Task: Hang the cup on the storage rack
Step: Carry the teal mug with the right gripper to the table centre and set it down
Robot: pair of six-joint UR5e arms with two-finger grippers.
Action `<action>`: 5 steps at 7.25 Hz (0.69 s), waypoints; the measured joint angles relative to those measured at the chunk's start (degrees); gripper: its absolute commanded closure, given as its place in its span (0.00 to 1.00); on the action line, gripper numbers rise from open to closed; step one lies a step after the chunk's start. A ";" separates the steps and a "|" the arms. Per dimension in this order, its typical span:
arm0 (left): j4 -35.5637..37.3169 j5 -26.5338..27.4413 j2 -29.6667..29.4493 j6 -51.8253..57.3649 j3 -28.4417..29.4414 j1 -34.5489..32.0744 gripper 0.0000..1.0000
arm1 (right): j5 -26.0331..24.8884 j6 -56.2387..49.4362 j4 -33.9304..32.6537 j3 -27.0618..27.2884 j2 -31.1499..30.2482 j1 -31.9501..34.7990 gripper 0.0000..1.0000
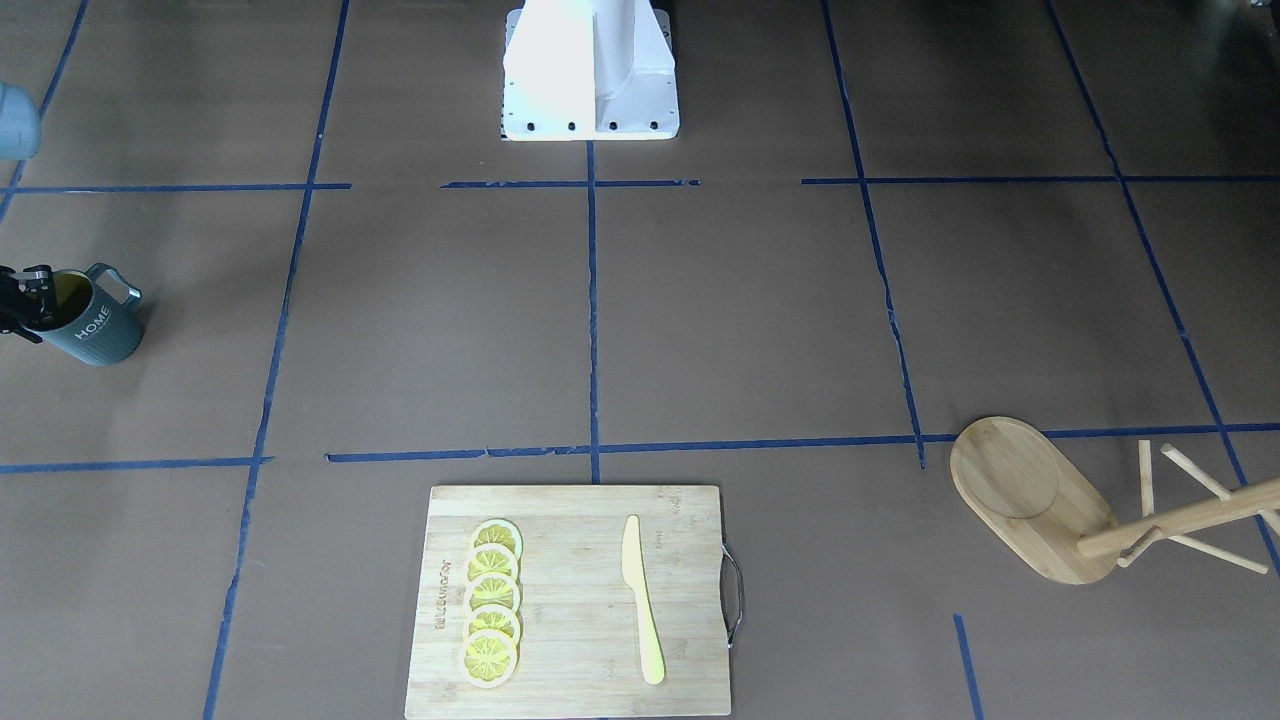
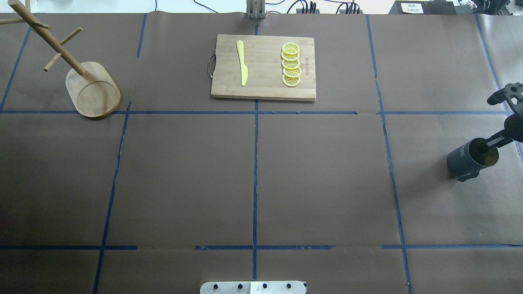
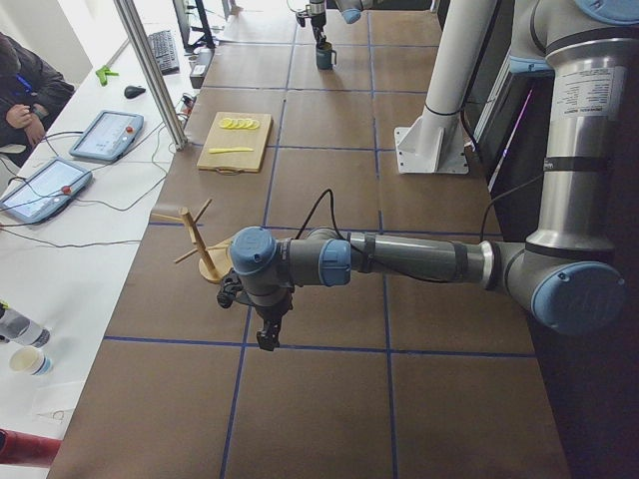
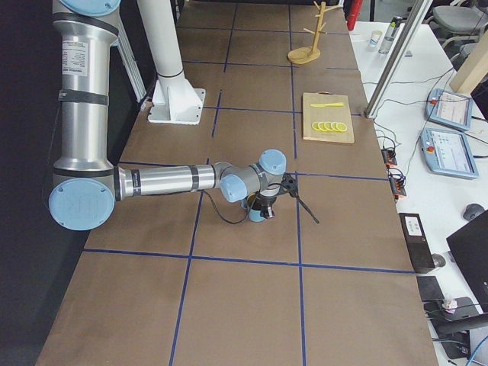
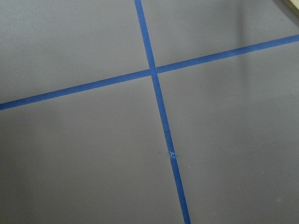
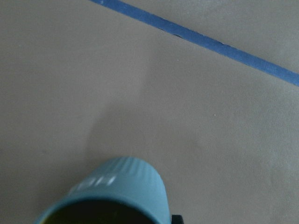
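The dark teal-grey cup (image 1: 98, 322) with "HOME" lettering stands at the table's right end, handle towards the robot. It also shows in the overhead view (image 2: 466, 158). My right gripper (image 2: 492, 143) is at its rim with one finger inside the yellow interior, closing on the wall. The right wrist view shows the cup (image 6: 119, 189) right below. The bamboo storage rack (image 2: 94, 92) stands upright at the far left, its pegs bare. My left gripper (image 3: 266, 334) hangs over the table near the rack (image 3: 205, 261); I cannot tell if it is open or shut.
A bamboo cutting board (image 2: 265, 61) with several lemon slices (image 2: 291, 64) and a yellow knife (image 2: 242, 63) lies at the far middle edge. The robot's white base (image 1: 590, 70) stands at the near middle. Blue tape lines cross the brown table.
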 measured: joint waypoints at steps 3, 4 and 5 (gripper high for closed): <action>-0.03 0.00 0.03 0.00 -0.17 0.00 0.00 | 1.57 6.61 -0.99 2.83 1.54 -0.05 1.00; -0.02 0.00 0.03 0.00 -0.22 0.00 0.00 | 1.88 9.05 -3.06 4.59 3.40 -0.20 1.00; -0.02 0.00 0.03 0.00 -0.26 0.00 0.00 | 1.76 11.58 -7.13 6.75 6.47 -0.72 1.00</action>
